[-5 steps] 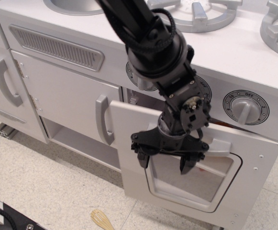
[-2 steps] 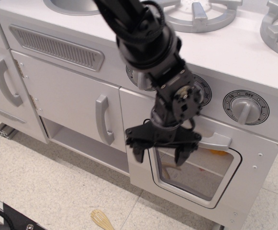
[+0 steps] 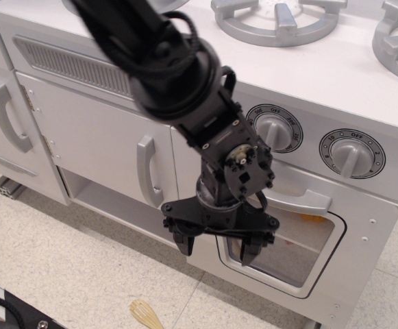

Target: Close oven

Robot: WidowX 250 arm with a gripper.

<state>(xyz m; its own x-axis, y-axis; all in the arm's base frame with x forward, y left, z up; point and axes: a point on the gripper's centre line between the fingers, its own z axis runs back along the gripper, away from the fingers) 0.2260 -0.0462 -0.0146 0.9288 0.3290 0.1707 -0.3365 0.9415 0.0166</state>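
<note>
The white toy oven (image 3: 363,240) has its door flush with the kitchen front. The door has a clear rounded window (image 3: 301,253) and a horizontal silver bar handle (image 3: 301,200). My black gripper (image 3: 217,246) hangs in front of the door's lower left part, fingers pointing down and spread apart. It is open and holds nothing. Its right finger (image 3: 249,251) overlaps the window's left edge. The arm hides the door's upper left corner.
Three round knobs (image 3: 349,152) sit above the oven door. A white cupboard door with a vertical grey handle (image 3: 146,171) is to the left, an open shelf below it. A wooden utensil (image 3: 146,315) lies on the tiled floor. Stove burners (image 3: 281,17) are on top.
The oven door swung from ajar to flush with the front. My gripper has since moved left and down, away from the handle, staying open.
</note>
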